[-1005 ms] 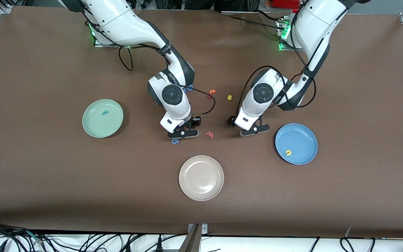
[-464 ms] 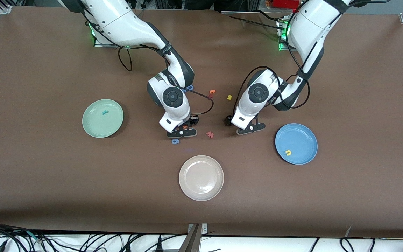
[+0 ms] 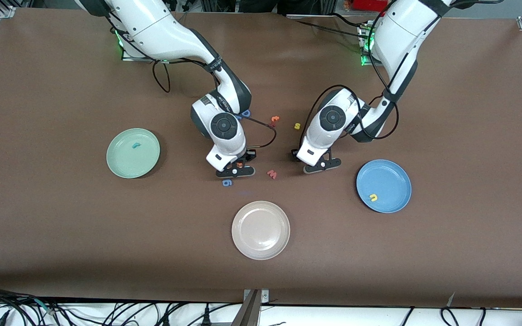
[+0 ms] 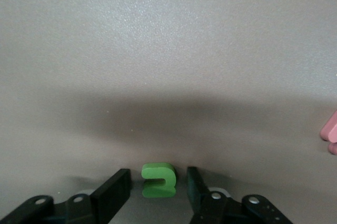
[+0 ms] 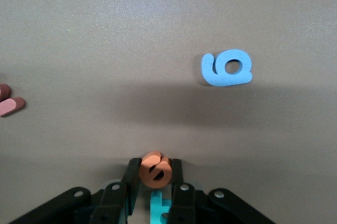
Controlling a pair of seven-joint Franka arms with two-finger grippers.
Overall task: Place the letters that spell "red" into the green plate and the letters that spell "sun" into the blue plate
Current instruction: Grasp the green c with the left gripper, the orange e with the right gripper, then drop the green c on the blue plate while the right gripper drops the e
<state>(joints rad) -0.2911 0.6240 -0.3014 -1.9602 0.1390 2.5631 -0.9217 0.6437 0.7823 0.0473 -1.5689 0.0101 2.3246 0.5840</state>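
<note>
A: Where does the orange "e" [image 5: 154, 169] stand?
B: Between the fingers of the right gripper [image 3: 237, 168], which press on both its sides down at the table, just beside the blue "g" [image 3: 227, 182]. A teal letter [image 5: 157, 208], likely the "d", lies right under the gripper body.
A: And the green "u" [image 4: 158, 180]?
B: On the table between the fingers of the left gripper [image 3: 317, 165], with a small gap on each side; those fingers are narrowed around it and not yet pinching. It sits toward the blue plate [image 3: 394, 172] from the pink "w" [image 3: 272, 174].
A: So which step is this?
B: I judge both arms are at the grasp. The teal "r" [image 3: 136, 145] already lies in the green plate [image 3: 120, 165] and the yellow "n" [image 3: 373, 197] in the blue plate; the yellow "s" [image 3: 297, 126] waits on the table.
A: What does the next move call for?
B: The left needs to finish closing squarely on the "u". Then each should lift straight up and carry to its plate. The foam is small and soft, so a skewed squeeze could flip it out.
</note>
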